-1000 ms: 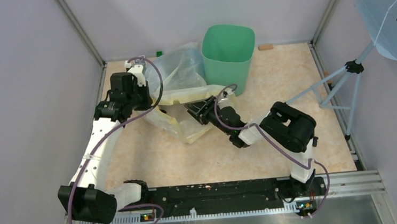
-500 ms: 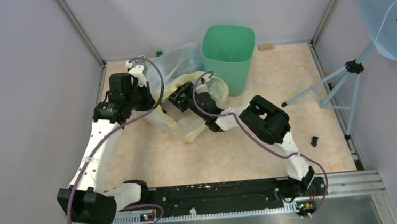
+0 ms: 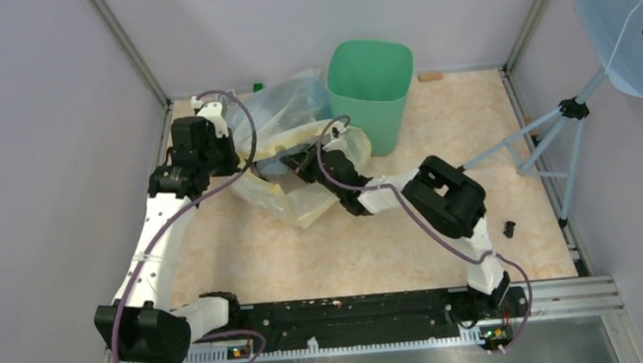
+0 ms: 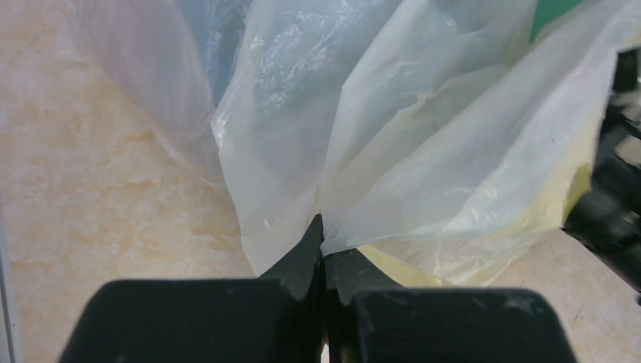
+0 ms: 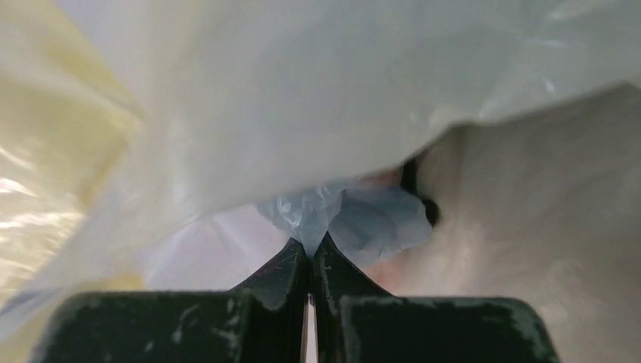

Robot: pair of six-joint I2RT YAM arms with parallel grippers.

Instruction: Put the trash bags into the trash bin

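The left gripper [image 4: 323, 248] is pinched closed on the big clear yellow-tinted plastic bag [image 4: 469, 166]. The right gripper [image 5: 310, 253] is clamped on a fold of the thin light-blue translucent trash bag [image 5: 366, 219], which lies on the desk [image 3: 306, 252] at 9 o'clock of the mint-green plastic bin [image 3: 369, 113], just beside it

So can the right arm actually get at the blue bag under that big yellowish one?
Looks like yes: the right fingers are pinched shut on a fold of the blue bag, reaching in under the yellowish bag, whose edge the left fingers pinch.
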